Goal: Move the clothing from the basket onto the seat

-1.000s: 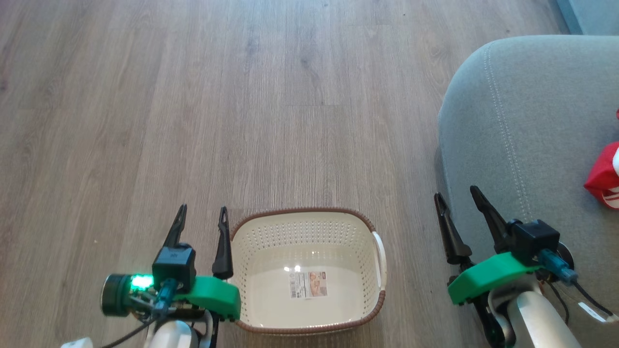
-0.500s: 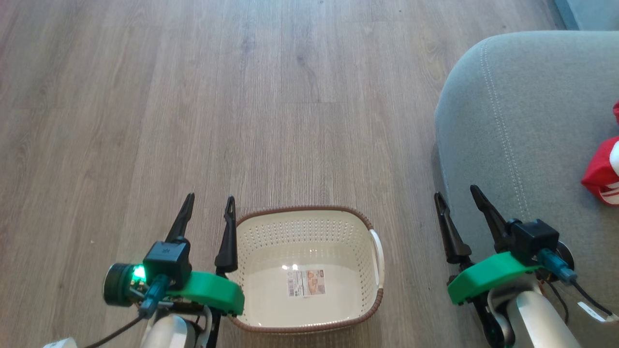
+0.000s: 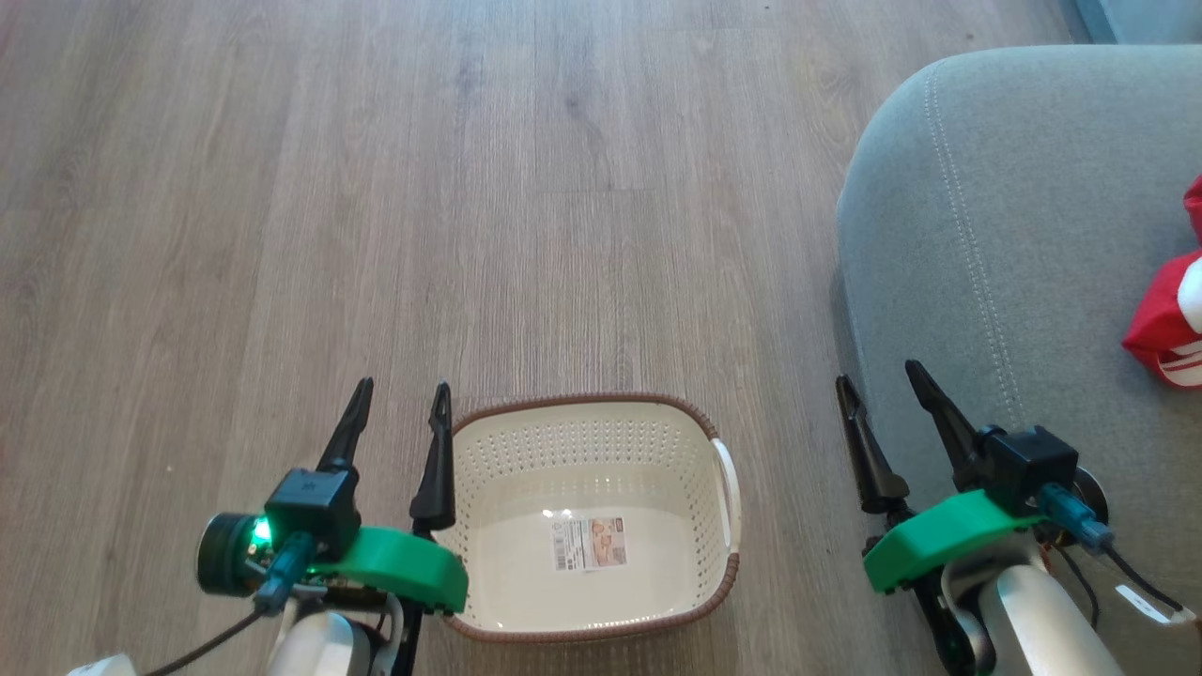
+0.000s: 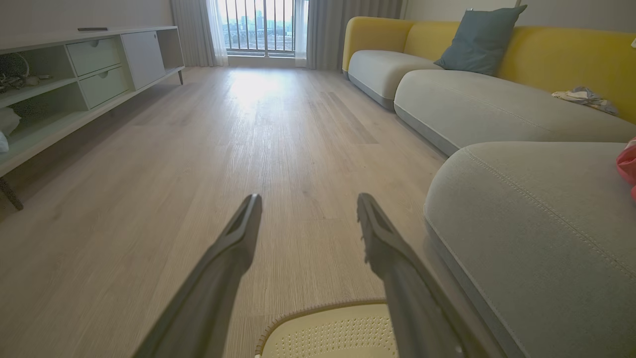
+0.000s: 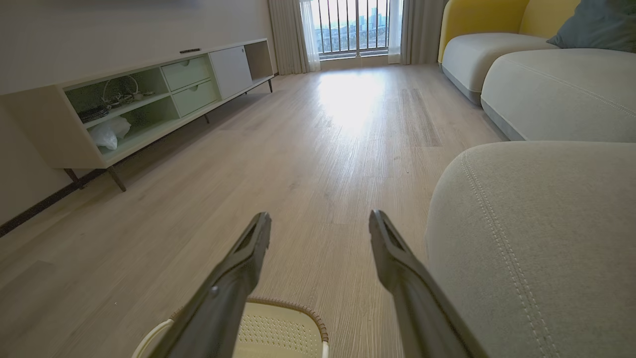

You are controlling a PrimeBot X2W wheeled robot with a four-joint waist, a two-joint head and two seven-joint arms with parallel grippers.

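Note:
The cream basket (image 3: 488, 451) with a brown rim stands on the wood floor at the bottom centre of the head view, holding nothing but a barcode sticker. Red clothing (image 3: 1169, 324) with white bands lies on the grey-green seat (image 3: 977, 235) at the right edge; a pink-red bit of the clothing (image 4: 627, 166) also shows on the seat (image 4: 536, 223) in the left wrist view. My left gripper (image 3: 401, 406) hovers open just left of the basket. My right gripper (image 3: 880, 380) is open beside the seat's front corner, with nothing between its fingers.
A low pale-green media cabinet (image 5: 149, 99) runs along the left wall. A yellow-backed sofa (image 4: 497, 64) with a blue-grey cushion continues beyond the seat, with a crumpled cloth (image 4: 584, 97) on it. A bright window with curtains (image 4: 263, 30) closes the far end.
The whole head view has shifted slightly, so the camera moved. The left gripper has edged a little to the right, closer to the basket's rim. Both grippers stay open.

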